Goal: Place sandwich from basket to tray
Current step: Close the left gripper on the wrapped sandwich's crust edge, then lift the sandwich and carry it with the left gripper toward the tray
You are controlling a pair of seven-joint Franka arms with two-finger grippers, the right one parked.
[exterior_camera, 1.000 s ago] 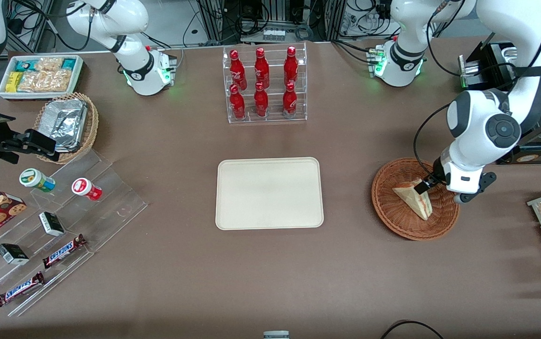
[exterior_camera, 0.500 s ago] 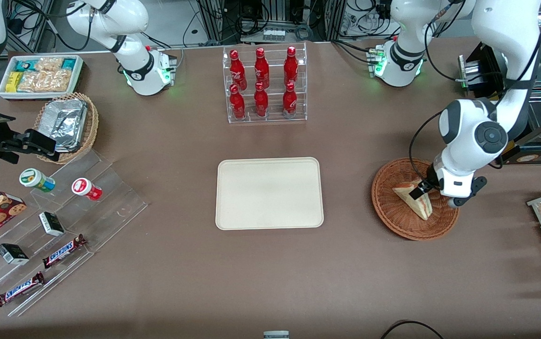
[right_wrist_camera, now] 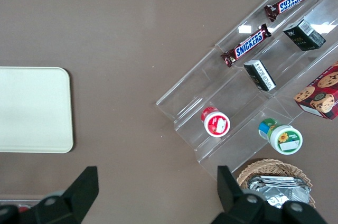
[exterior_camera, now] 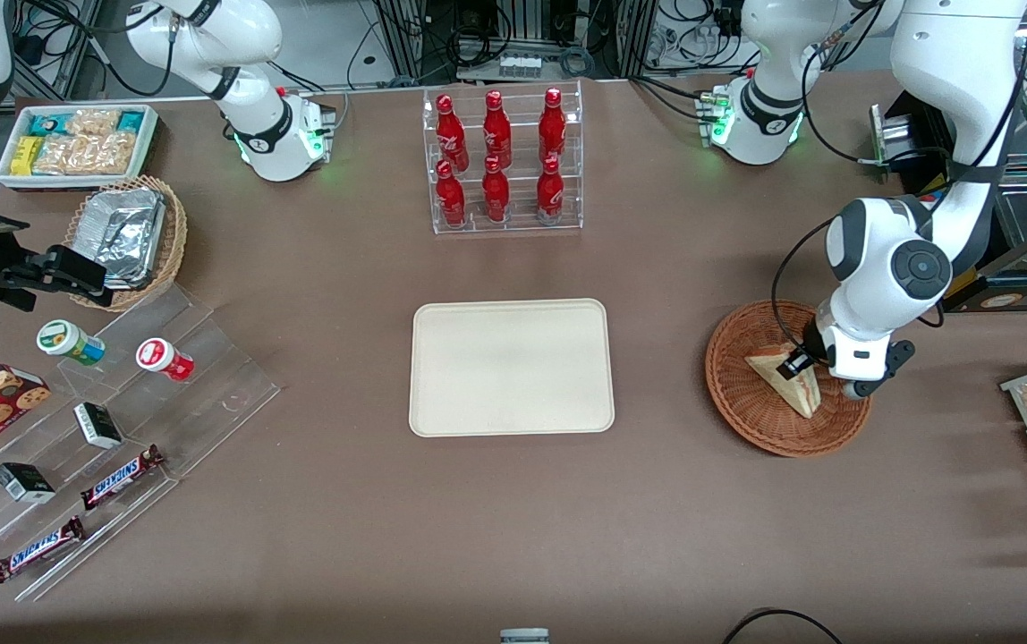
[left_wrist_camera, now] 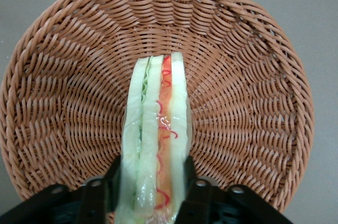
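One sandwich (left_wrist_camera: 156,139) is what you have, standing on edge inside the basket (exterior_camera: 751,413), well apart from the bare tray (exterior_camera: 511,367) at the table's middle. Your gripper (left_wrist_camera: 150,182) clamps both bread faces; its fingers (left_wrist_camera: 112,179) are partly cut off from view.

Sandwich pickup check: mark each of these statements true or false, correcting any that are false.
1. The sandwich sits between the fingers of the gripper. True.
2. The sandwich lies on the tray. False: it is over the basket.
3. The tray holds nothing. True.
4. The basket stands on the tray. False: it stands on the table, apart from the tray, toward the working arm's end.
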